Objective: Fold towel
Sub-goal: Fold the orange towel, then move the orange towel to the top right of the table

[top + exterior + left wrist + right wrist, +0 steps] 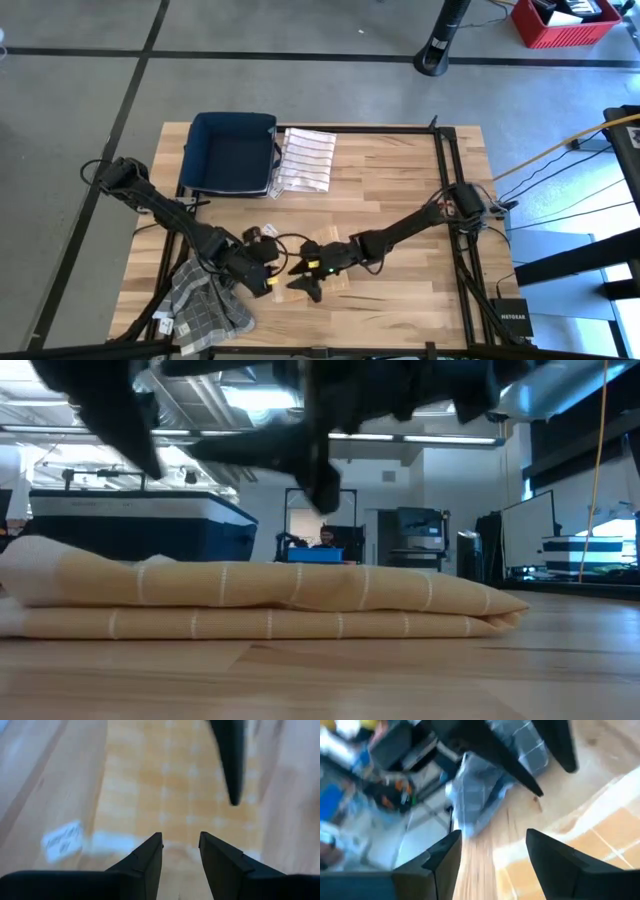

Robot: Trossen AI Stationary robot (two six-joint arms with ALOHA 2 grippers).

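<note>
Although the yellow towel (270, 600) lies folded in layers on the wooden table (400, 200), a grey checked cloth (205, 300) beside it looks crumpled (unfolded, I judge). Three cloths, one blue bin (232, 152) counted. Right gripper (312, 278) above the towel, jaws apart, empty; left gripper (262, 272) parted beside it

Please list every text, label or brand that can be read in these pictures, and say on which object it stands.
"NETGEAR": on the small black box at the table's right front corner, high view; small, only just readable.
White tag on the folded yellow towel, left wrist view: print too blurred to read.
</note>
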